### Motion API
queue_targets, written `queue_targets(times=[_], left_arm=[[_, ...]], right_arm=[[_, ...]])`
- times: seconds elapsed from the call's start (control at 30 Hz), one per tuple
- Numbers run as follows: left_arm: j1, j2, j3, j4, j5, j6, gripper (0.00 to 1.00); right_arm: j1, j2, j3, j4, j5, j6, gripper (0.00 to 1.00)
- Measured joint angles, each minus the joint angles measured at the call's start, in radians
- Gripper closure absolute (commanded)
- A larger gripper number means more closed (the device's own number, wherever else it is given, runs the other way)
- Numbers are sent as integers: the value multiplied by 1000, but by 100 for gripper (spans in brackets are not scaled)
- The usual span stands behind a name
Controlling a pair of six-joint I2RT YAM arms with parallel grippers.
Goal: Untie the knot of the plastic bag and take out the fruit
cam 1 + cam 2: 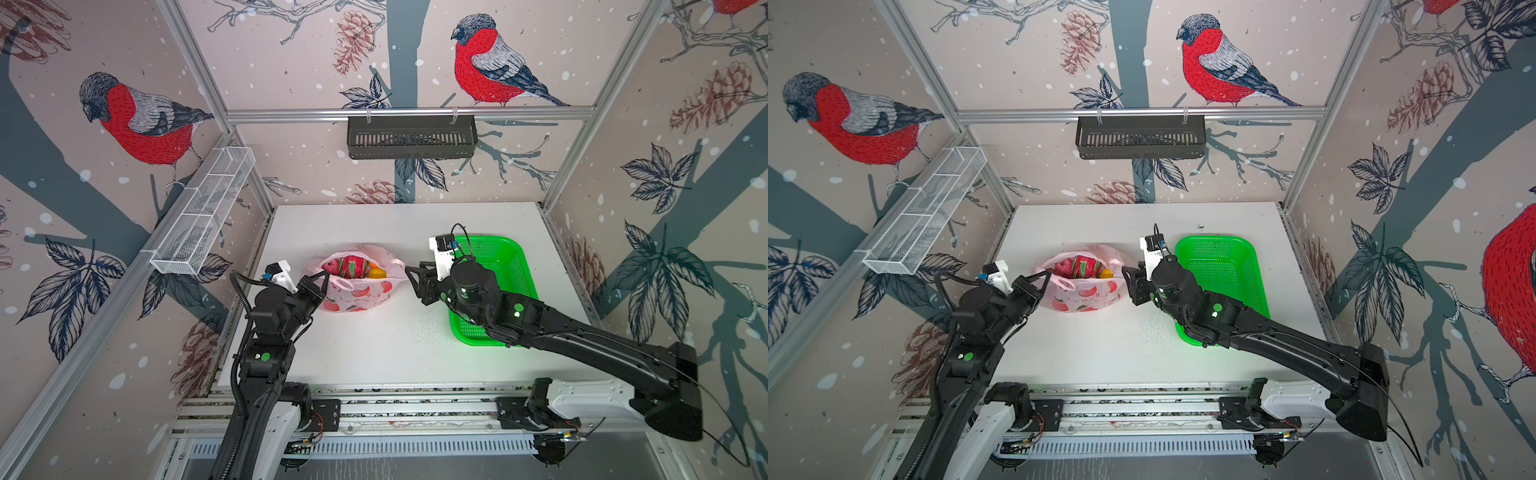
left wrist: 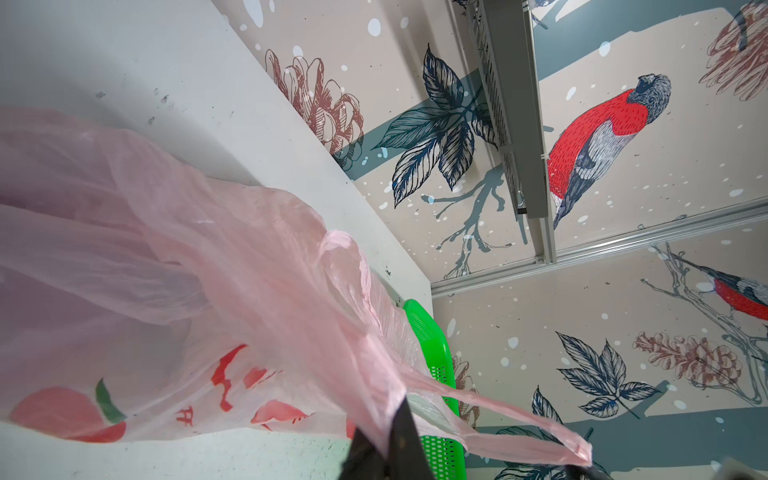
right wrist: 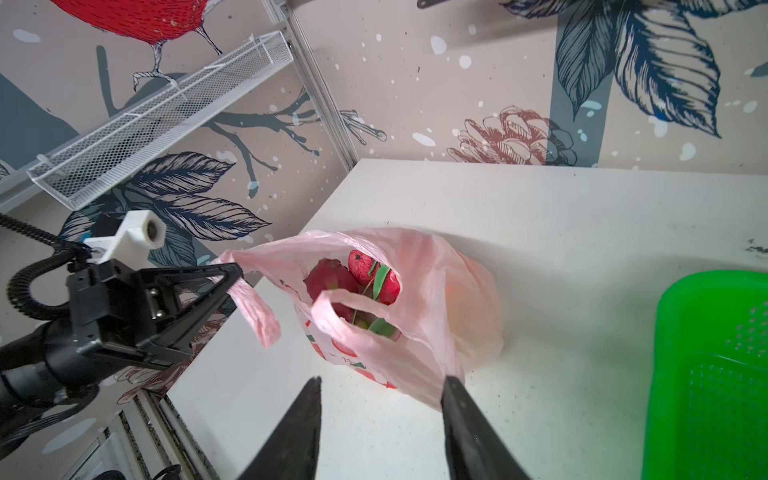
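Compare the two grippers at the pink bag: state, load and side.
The left gripper is shut on a handle strap of the plastic bag; the right gripper is open, its jaws apart, gripping nothing. In both top views the left gripper is at the bag's left side and the right gripper at its right side. Both are black and point towards the bag.

Top views look down from above (nearly alike); wrist cameras closely face the plastic bag [image 3: 432,270].
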Motion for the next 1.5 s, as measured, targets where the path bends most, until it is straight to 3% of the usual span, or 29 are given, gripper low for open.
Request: queue_targets(times=[0.13,0.27,0.57,1.0,1.5], left_arm=[[0,9,3,-1,2,28,96],[0,26,3,0,17,39,97],[0,14,-8,14,26,51,100],[0,-79,-70,-45,16,60,100],[0,-105,-101,-128,-5,116,100]], right_arm=[[27,34,101,-24,48,-46,53],[32,164,267,-39,52,-99,55],[29,575,638,-74,-107,-138,71],[-39,786,645,-157,-226,-63,78],[-35,809,499,-192,-320,-17,80]])
